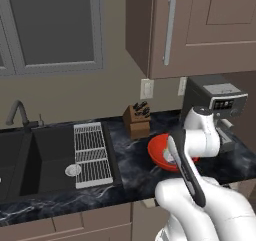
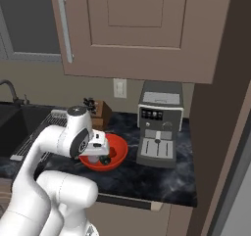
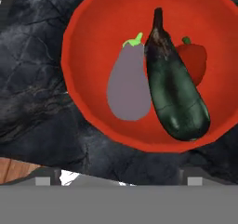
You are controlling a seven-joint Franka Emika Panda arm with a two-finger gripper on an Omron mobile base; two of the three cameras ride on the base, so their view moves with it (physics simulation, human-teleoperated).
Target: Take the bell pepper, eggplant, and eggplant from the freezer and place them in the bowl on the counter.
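You see the red-orange bowl [image 3: 93, 46] sitting on the black marbled bench [image 3: 32, 93], and all 3 vegetables lie inside it. The pale purple eggplant [image 3: 128, 86] rests near the middle of the bowl with its green cap pointing to the top of the hand view. The dark, glossy eggplant [image 3: 176, 93] lies right against it, touching along its side, longer and reaching toward the bowl's rim. The red bell pepper [image 3: 194, 62] sits on the far side of the dark eggplant, partly hidden behind it.

Your gripper [image 2: 104, 152] hangs directly over the bowl [image 2: 117, 154], apart from the vegetables. The fingers [image 3: 42, 177] are spread wide with nothing between them; 1 tip shows at each lower corner of the hand view.

From the right base view you find the bowl between the knife block [image 2: 98, 113] and the coffee machine [image 2: 159, 127], near both. From the left base view the bowl [image 1: 156, 152] shows partly behind the arm, with the knife block [image 1: 136, 120] just beyond it and the drying rack [image 1: 91, 154] and sink [image 1: 30, 160] farther left on the bench [image 1: 130, 175].
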